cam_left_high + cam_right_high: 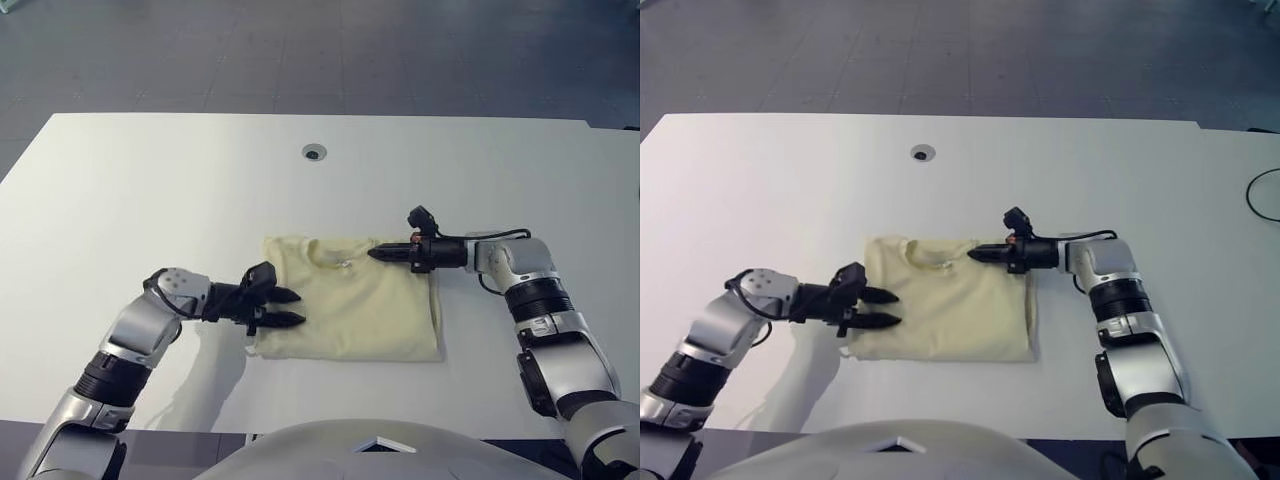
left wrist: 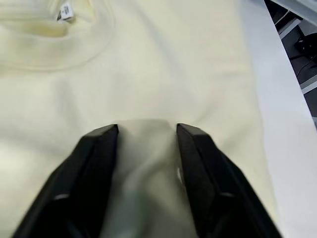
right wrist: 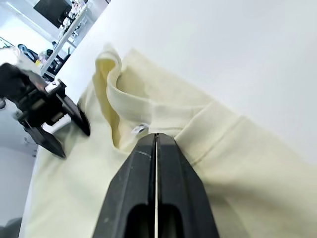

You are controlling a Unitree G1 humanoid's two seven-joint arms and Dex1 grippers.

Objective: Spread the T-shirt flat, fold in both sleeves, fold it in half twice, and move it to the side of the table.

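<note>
Since the pale yellow cotton T-shirt point(image 1: 355, 305) lies as a neat rectangle on the white counter point(image 1: 150, 180), nearer the front edge with its collar toward the far edge, the sleeves look tucked. Halving is likely next. Left hand point(image 1: 298, 307) sits at the shirt's left edge, fingers partly open, gripping nothing. Right hand point(image 1: 375, 254) is pinched fully closed by the collar, apparently empty. Both should pinch matching corners through all layers, lift low and keep edges aligned.
</note>
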